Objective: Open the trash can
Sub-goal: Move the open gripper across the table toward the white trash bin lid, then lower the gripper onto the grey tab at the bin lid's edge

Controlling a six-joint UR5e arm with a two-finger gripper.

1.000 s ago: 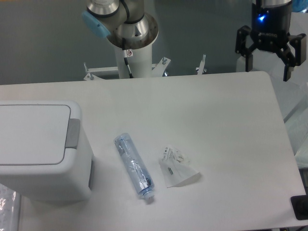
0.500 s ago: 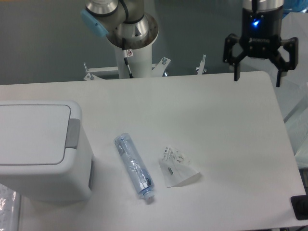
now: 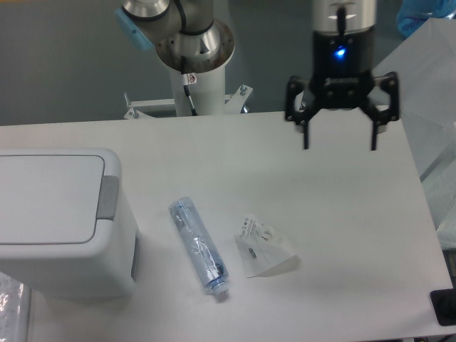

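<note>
Currently the black two-finger gripper (image 3: 340,144) hangs over the far right part of the white bench (image 3: 342,214), jaws spread wide, holding nothing and touching nothing, fingers pointing down. A blue light glows on its body. Nearest things on the bench: a crumpled clear plastic wrapper with a printed label (image 3: 261,248), and just left of it a clear plastic bottle (image 3: 199,246) lying flat, neck toward the near edge. Well apart at far left sits the large boxy white plastic trash can (image 3: 60,221), lid flat and shut, grey push tab facing right, long axis running left-right. Its left side is cut off by the frame edge.
</note>
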